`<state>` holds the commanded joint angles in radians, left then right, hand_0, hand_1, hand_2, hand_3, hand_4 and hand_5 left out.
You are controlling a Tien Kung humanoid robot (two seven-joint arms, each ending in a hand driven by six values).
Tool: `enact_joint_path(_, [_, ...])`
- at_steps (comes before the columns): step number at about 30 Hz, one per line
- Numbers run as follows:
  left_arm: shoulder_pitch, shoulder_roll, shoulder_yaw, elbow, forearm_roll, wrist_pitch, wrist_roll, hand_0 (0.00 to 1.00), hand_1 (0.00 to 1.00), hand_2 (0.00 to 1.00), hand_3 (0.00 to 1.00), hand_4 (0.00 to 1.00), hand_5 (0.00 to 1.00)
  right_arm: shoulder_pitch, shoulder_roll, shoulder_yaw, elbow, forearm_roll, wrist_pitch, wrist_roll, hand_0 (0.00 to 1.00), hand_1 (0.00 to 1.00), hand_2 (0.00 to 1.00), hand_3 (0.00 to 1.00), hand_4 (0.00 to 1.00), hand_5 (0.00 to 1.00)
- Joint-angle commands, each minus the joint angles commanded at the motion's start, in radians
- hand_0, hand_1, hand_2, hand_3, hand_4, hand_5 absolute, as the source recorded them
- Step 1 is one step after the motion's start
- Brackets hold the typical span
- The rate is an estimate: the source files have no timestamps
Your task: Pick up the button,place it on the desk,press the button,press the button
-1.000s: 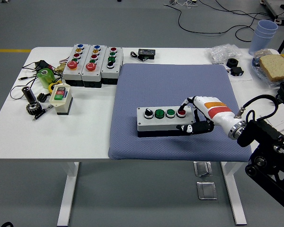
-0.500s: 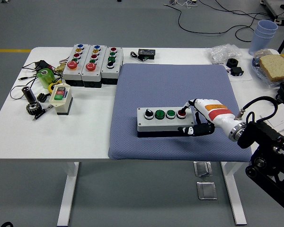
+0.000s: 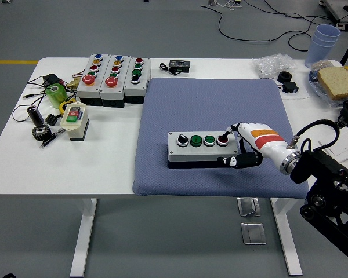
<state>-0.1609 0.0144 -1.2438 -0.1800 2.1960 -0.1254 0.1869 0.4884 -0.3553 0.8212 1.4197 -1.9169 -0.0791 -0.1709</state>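
Currently the button box (image 3: 203, 149) lies on the blue mat (image 3: 214, 110), unmoved. Right hand (image 3: 243, 147), at its 3 o'clock end, has drawn slightly back toward 4 o'clock; fingers curled, one fingertip (image 3: 227, 133) near the red button (image 3: 222, 139), gripping nothing.

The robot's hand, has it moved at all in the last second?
Yes. The right hand has slid slightly toward the table's near edge and to the right, judged against the button box, which stayed put on the blue mat.
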Motion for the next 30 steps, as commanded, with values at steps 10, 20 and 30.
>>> enact_joint_path(10, [0.004, -0.001, 0.001, 0.0, 0.004, -0.002, -0.003, 0.649, 0.633, 0.631, 0.55, 0.322, 0.851, 0.0, 0.024, 0.001, 0.025, -0.011, -0.002, -0.015, 0.158, 0.002, 0.165, 0.602, 0.875, 0.476])
enact_joint_path(20, [-0.002, 0.0, 0.003, 0.0, -0.005, -0.001, -0.002, 0.65, 0.633, 0.631, 0.55, 0.324, 0.857, 0.032, 0.062, -0.035, 0.0, -0.011, -0.001, -0.025, 0.161, 0.002, 0.166, 0.604, 0.874, 0.48])
enact_joint_path(30, [-0.007, 0.001, 0.0, 0.0, -0.008, -0.001, -0.001, 0.651, 0.633, 0.63, 0.55, 0.321, 0.853, 0.046, 0.073, -0.045, -0.04, 0.0, 0.002, -0.027, 0.161, 0.002, 0.167, 0.604, 0.873, 0.48])
